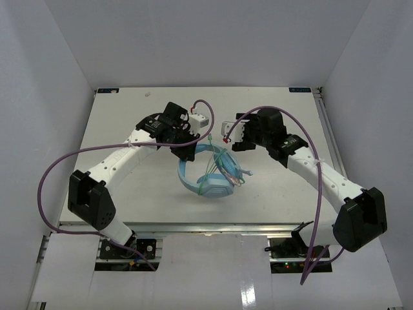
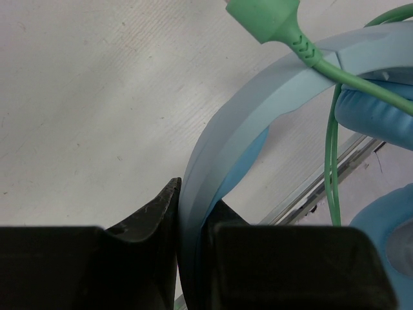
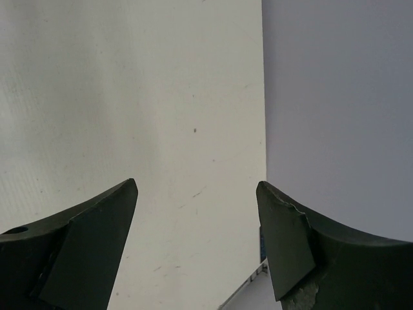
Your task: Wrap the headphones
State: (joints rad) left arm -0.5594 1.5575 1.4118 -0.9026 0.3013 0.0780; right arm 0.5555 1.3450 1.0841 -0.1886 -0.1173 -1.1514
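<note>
The light blue headphones [image 1: 210,173] are held up over mid-table with the pale-green cable [image 1: 218,169] looped over the earcups. My left gripper [image 1: 191,150] is shut on the headband [image 2: 213,161], which runs up between its fingers. The green plug [image 2: 264,16] and cable [image 2: 332,139] cross the band near a padded earcup [image 2: 377,116]. My right gripper [image 1: 226,137] is open and empty, a little up and right of the headphones, facing bare table [image 3: 161,129] and the wall [image 3: 335,97].
Thick purple robot cables [image 1: 51,174] arc from both arms. White walls close in the left, back and right sides. The table's metal front edge [image 1: 213,227] runs along the near side.
</note>
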